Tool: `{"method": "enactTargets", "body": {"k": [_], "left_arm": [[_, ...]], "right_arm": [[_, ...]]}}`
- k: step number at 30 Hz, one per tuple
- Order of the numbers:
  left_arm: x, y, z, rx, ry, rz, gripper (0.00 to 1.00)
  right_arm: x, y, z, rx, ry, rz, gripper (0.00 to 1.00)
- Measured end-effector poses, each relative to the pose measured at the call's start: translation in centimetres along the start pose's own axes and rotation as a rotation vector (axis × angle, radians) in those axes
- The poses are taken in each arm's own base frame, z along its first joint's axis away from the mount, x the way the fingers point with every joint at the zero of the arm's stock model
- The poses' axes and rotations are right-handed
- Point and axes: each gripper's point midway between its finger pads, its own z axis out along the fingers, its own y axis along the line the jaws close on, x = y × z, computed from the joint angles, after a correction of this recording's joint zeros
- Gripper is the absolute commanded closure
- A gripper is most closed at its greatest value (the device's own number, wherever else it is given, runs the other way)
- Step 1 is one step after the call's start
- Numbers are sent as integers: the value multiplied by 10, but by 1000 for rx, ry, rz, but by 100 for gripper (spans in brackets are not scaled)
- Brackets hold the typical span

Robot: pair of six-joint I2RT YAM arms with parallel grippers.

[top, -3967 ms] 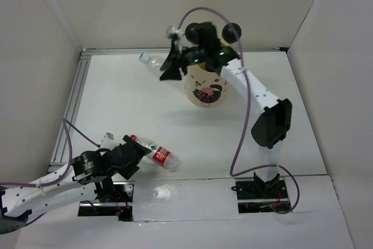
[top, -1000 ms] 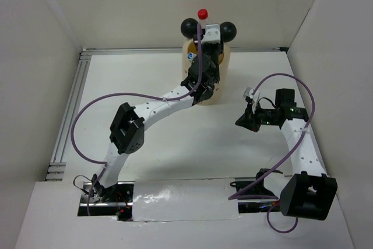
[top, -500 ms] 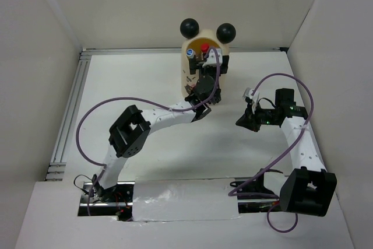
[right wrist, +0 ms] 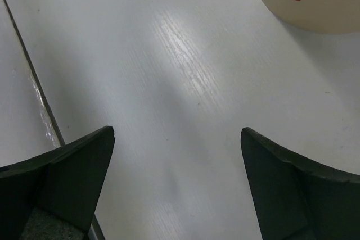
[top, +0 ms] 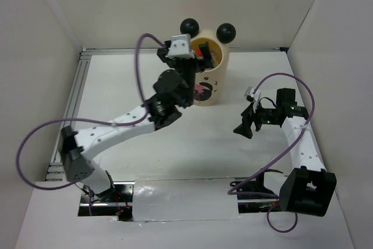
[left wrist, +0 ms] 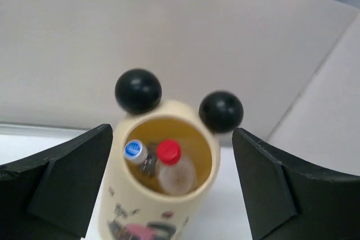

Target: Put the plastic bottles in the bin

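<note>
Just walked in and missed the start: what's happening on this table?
The job is binning plastic bottles. The left gripper hovers open near the rim of the bin; a red-capped bottle and a blue-capped bottle stand inside. The right gripper hangs open over the table, holding nothing. No bottle shows outside the bin.
</note>
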Motion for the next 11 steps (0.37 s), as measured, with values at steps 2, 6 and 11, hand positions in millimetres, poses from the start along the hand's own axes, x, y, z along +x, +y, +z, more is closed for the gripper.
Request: {"method": "enactTargets", "body": {"k": [2, 6, 11], "left_arm": [[-14, 14, -17, 47, 41, -13, 0], [-14, 67, -56, 136, 158, -25, 0], [48, 165, -106, 108, 363, 21, 0]], "right_arm": [[-1, -4, -1, 20, 0, 36, 0], [-3, -23, -4, 122, 6, 164, 0], [-6, -50, -13, 286, 1, 283, 0]]}}
